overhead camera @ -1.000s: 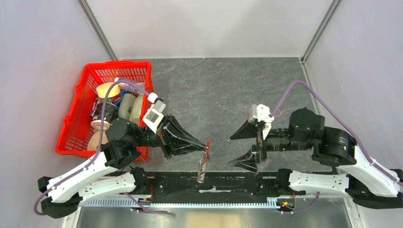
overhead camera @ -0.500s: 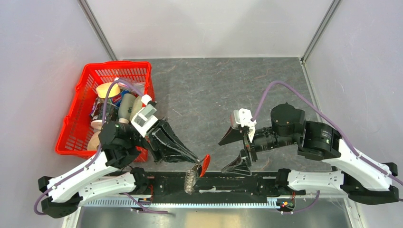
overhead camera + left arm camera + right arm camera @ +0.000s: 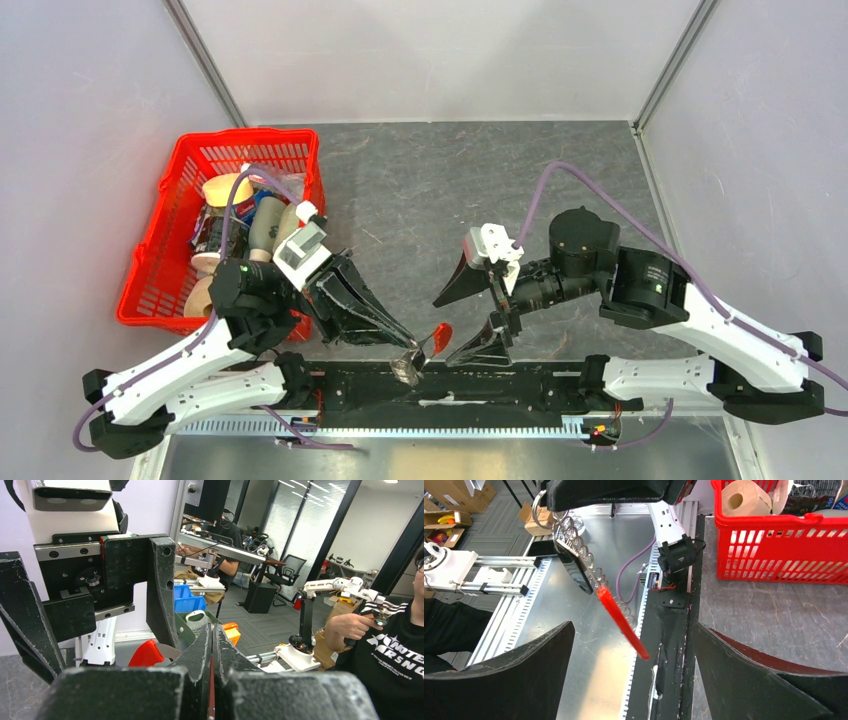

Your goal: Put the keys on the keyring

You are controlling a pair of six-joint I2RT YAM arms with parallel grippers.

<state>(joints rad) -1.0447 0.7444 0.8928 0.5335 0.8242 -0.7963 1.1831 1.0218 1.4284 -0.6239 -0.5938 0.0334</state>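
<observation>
Starting on my left, the red plastic lattice basket (image 3: pixel 140 262) sits on the grey, stone-patterned table (image 3: pixel 450 190) with a paper roll (image 3: pixel 744 497) and some packets in it. None of that belongs to this job.

Next comes my left gripper (image 3: pixel 408 346). Its black fingers are pressed tight together, pinching the keyring (image 3: pixel 583 555) and holding it up over the near edge of the table. In the right wrist view the keyring is thin grey metal with a jagged row of small wire loops along its edge. A glossy red strip (image 3: pixel 623 624), gently curved and probably plastic, trails off its lower end.

A small matte black oblong fob (image 3: pixel 575 572) hangs against those loops. I take it to be part of the keys. The little silver key itself is too small for me to make out, and I cannot tell whether the fob is threaded on or only lying alongside.

On the right, my right gripper (image 3: pixel 446 331) stands spread wide with nothing in it. Its wedge-shaped fingers sit to either side of the red strip without touching it.

My read is that the ring is held out and ready to be worked on. What I cannot confirm is the threading, so I count the attachment as not yet verified.
</observation>
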